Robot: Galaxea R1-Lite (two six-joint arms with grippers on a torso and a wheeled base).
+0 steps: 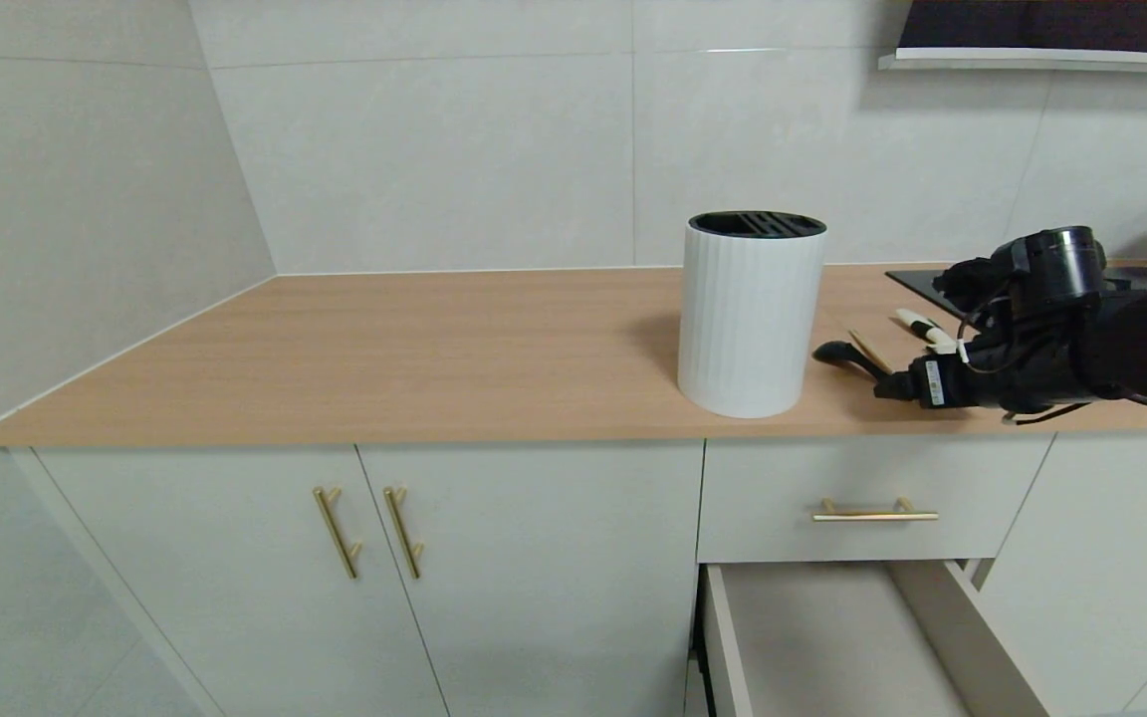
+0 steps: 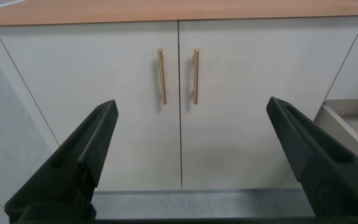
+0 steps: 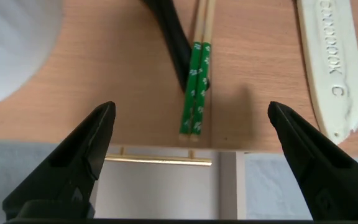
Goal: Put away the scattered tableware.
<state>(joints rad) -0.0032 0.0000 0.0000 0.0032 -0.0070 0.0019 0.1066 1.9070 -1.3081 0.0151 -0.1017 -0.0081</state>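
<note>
Two chopsticks with green ends lie side by side near the counter's front edge, seen in the head view as thin sticks. A black ladle lies beside them, its handle touching the chopsticks. A white knife lies a little apart on the other side. My right gripper hovers open just above the chopsticks' green ends, holding nothing. A white ribbed utensil holder with a black slotted top stands to their left. My left gripper is open and empty, low in front of the cabinet doors.
Below the counter a drawer is pulled out, under a closed drawer with a gold handle. Two cabinet doors with gold handles face the left gripper. A black cooktop sits at the back right. The counter's left half is bare.
</note>
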